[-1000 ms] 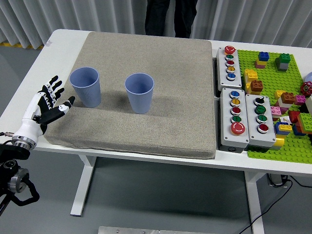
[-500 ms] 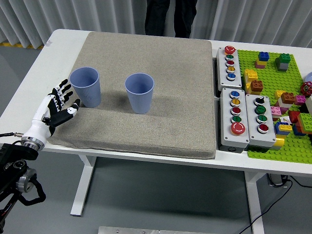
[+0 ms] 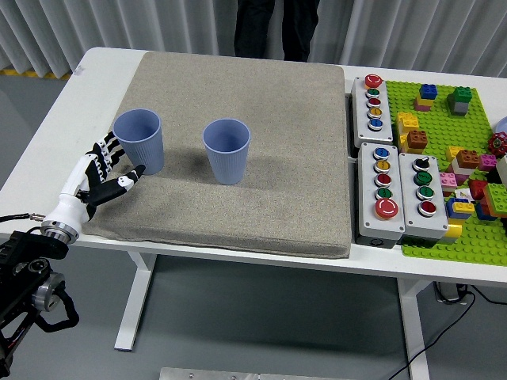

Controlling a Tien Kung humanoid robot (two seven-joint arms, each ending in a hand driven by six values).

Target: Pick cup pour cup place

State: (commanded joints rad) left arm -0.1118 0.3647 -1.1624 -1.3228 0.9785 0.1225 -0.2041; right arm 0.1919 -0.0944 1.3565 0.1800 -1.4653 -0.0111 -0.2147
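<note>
1. A thick, square, coarse-grained beige mat (image 3: 261, 142) covers most of the white desk (image 3: 55, 142), its surface rough like sandstone or dense foam.
2. Two ribbed, tapered blue cups stand upright and open-mouthed on the mat: the left cup (image 3: 139, 141) near the mat's left edge, the right cup (image 3: 226, 150) well apart from it, nearer the middle.
3. Right of the mat sit three grey push-button boxes (image 3: 390, 190) with coloured round buttons, then a green studded baseplate (image 3: 444, 127) strewn with plastic bricks.
4. The left hand (image 3: 101, 178), black with white segments, hovers over the mat's left edge, fingers spread apart and holding nothing. Its fingertips (image 3: 117, 146) lie just beside the left cup's lower wall; whether they touch it is hard to tell.
5. A person in dark trousers (image 3: 276, 28) stands at the far side.
</note>
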